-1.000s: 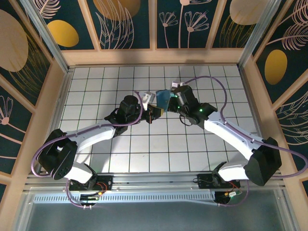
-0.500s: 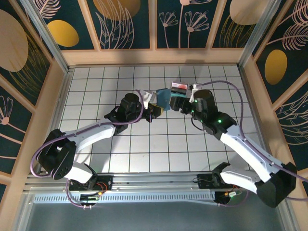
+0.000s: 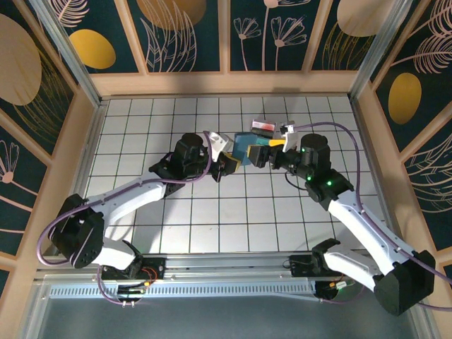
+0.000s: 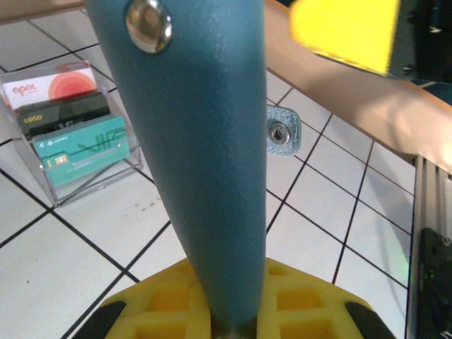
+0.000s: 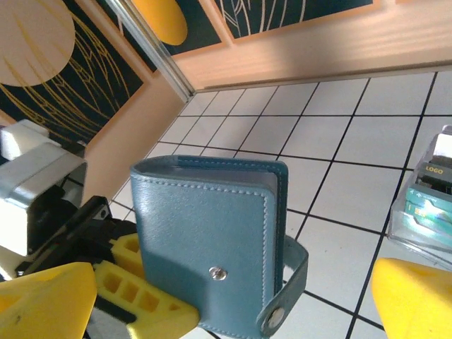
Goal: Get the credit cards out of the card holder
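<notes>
Left arm: we see it reach to mid-table, left gripper [image 3: 227,164] clamped on one edge of the card holder [image 3: 244,147].
Right arm: opposite; right gripper [image 3: 263,150] jaws wide apart, gripping nothing.
Card holder: slate-blue, upright between grippers, snap strap [image 5: 284,308] loose.
Writing: clear tray [image 4: 106,181] cards [image 4: 53,81] read "opal", "LOGO".

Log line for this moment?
left gripper: shut on card holder | right gripper: open | card holder: folded, strap unsnapped | clear tray: cards inside
</notes>
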### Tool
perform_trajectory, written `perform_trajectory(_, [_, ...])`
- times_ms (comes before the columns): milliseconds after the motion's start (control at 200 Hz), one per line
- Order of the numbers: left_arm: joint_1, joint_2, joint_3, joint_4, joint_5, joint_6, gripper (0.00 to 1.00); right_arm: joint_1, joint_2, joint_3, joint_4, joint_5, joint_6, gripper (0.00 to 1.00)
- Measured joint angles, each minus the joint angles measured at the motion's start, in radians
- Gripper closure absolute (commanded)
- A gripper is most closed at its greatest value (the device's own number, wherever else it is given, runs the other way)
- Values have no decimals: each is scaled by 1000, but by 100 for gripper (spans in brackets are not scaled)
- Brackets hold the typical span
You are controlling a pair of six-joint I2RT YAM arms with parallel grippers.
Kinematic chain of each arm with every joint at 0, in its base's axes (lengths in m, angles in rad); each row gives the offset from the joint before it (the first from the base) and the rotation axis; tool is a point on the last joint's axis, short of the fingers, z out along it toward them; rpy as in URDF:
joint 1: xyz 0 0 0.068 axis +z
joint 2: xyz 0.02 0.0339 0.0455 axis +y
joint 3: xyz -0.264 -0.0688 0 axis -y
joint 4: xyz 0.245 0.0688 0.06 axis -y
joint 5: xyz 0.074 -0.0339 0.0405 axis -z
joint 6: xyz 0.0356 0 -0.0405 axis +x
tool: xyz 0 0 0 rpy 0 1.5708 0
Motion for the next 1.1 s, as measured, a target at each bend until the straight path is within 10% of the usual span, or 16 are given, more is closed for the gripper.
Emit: perform_trajectory(1101, [39, -127, -3, 8, 248, 75, 100, -211, -1, -109, 76, -403, -63, 65])
